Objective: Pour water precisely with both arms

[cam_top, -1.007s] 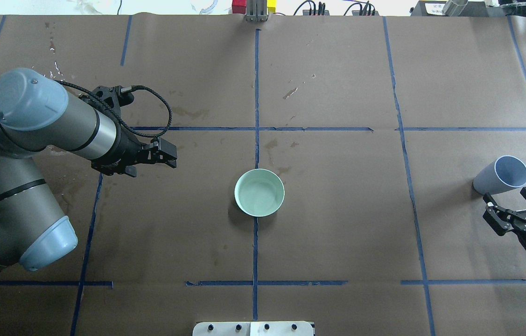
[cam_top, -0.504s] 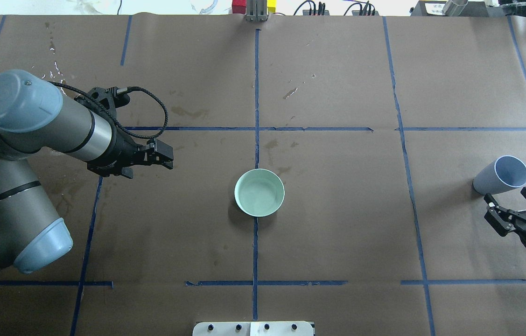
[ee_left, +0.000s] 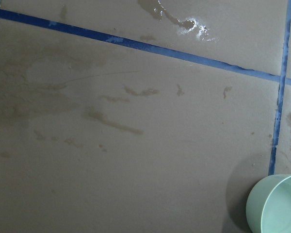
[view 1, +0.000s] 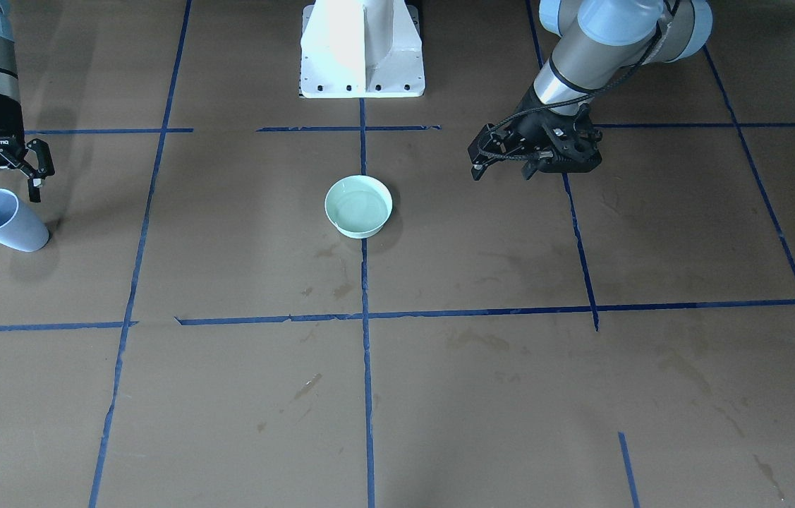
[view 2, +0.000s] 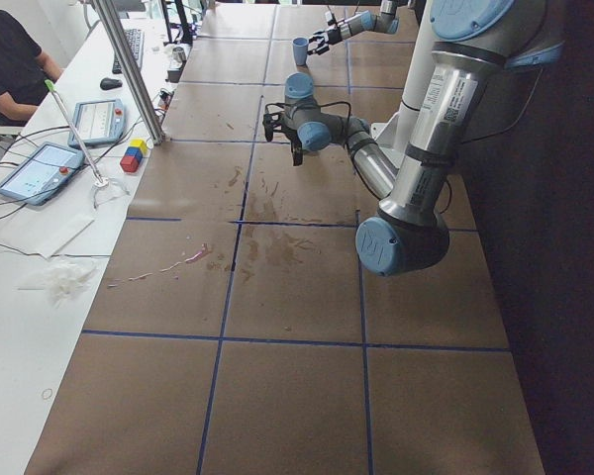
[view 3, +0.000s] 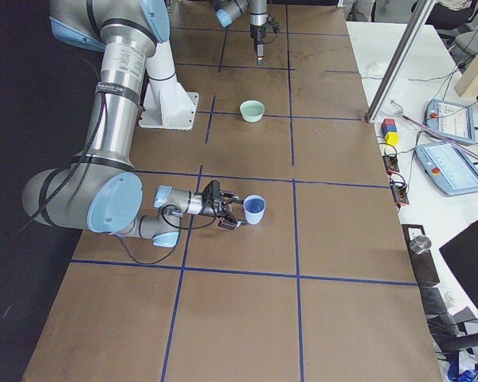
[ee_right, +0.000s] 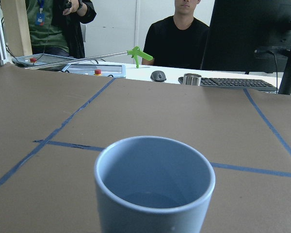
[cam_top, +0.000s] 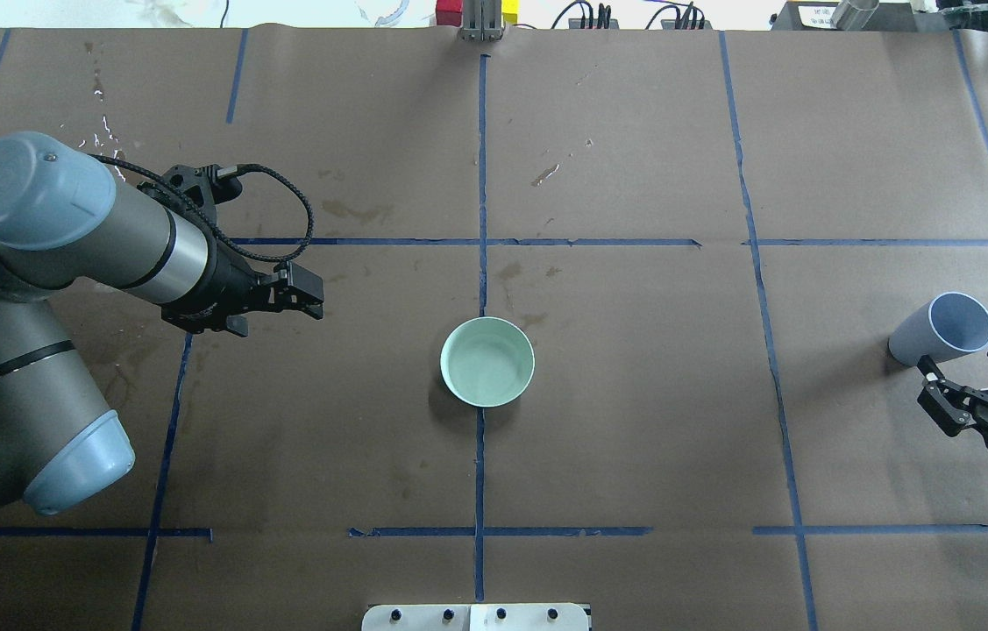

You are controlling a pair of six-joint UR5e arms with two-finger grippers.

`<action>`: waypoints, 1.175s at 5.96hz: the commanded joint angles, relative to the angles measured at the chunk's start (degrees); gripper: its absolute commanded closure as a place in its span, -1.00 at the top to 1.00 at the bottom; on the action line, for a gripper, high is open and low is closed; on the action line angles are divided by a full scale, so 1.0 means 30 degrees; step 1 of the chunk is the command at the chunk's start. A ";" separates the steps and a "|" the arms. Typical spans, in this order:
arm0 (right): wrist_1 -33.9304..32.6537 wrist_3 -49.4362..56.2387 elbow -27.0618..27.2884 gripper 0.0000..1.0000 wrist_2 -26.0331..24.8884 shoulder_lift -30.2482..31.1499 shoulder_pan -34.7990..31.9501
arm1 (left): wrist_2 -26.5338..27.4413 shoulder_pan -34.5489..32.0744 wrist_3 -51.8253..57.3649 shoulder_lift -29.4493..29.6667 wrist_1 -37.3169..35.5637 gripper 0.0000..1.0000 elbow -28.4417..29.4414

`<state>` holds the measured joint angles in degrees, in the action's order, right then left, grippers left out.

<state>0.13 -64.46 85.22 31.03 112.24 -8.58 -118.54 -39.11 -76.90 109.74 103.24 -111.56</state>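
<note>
Mint bowl (view 1: 359,231) w/ glossy clear water (view 1: 358,207); L fingers (cam_top: 305,285) open, R fingers (cam_top: 938,394) open nr cup (cam_top: 914,342).

The bowl (ee_left: 276,206) is cropped at the left wrist view's corner, the cup (ee_right: 154,189) at the right's bottom.

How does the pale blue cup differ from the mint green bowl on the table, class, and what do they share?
The cup is tall and narrow; the bowl is low and wide. The cup stands just ahead of the open right gripper; the bowl sits alone at the centre of the table, on a blue tape line. Both stand upright, mouths up.
</note>
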 commanded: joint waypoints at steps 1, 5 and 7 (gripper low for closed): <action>0.0073 0.0245 0.0070 0.98 0.0729 -0.0116 -0.0713 | -0.0008 0.0000 -0.0002 -0.0018 0.0009 1.00 -0.0019; 0.0044 0.0891 0.0130 0.98 0.0994 -0.0644 -0.1125 | -0.0009 0.0000 -0.0002 -0.0018 -0.0020 1.00 -0.0020; 0.0044 0.1125 0.0100 0.98 0.1345 -0.0848 -0.1389 | -0.0009 0.0000 -0.0002 -0.0018 -0.0020 1.00 -0.0020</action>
<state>0.26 -61.33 85.58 34.62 110.07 -12.43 -118.56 -39.11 -76.90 109.69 103.18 -111.62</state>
